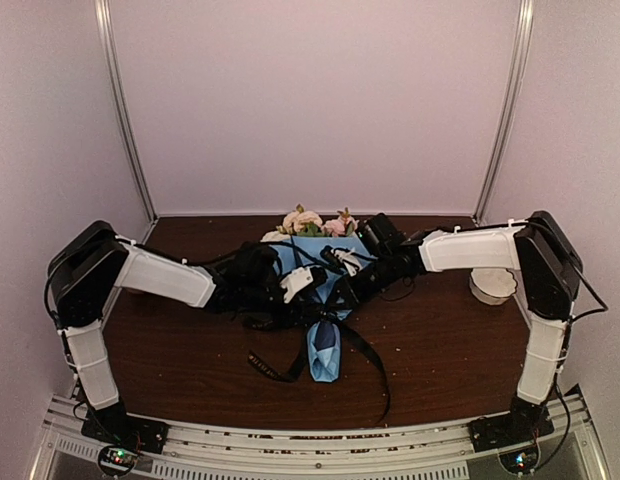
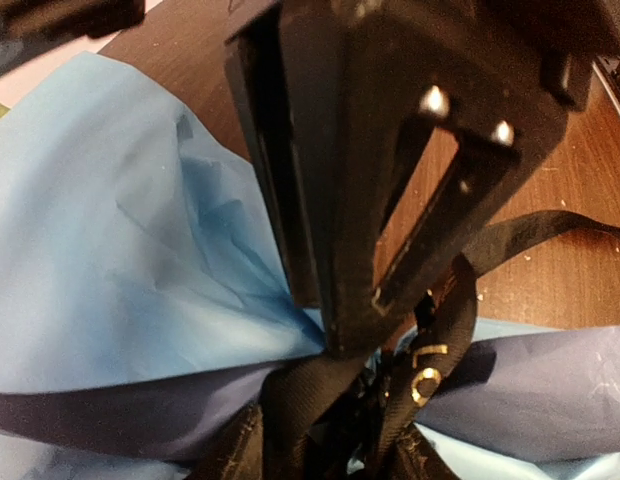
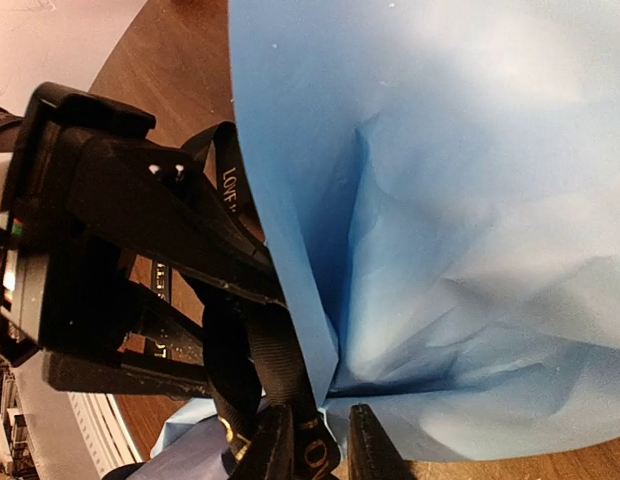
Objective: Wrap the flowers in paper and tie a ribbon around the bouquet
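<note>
The bouquet (image 1: 325,350) lies mid-table, a blue paper (image 2: 110,230) cone with cream and pink flowers (image 1: 312,222) at its far end. A black ribbon (image 1: 325,318) with pale lettering is knotted round its narrow waist, and the tails trail toward the near edge. Both grippers meet at that waist. My left gripper (image 1: 298,284) stands with its fingers apart, and ribbon loops (image 2: 435,350) bunch between them (image 2: 325,455). My right gripper (image 1: 343,263) is open too; a ribbon strand (image 3: 310,455) rests against one finger (image 3: 275,450), with a gap to the other. The stems are hidden inside the paper (image 3: 470,200).
A small white bowl-like object (image 1: 493,285) sits at the right, beside the right arm. Pale booth walls close the back and sides. A metal rail (image 1: 310,440) runs along the near edge. Each wrist view shows the other arm's black gripper very close.
</note>
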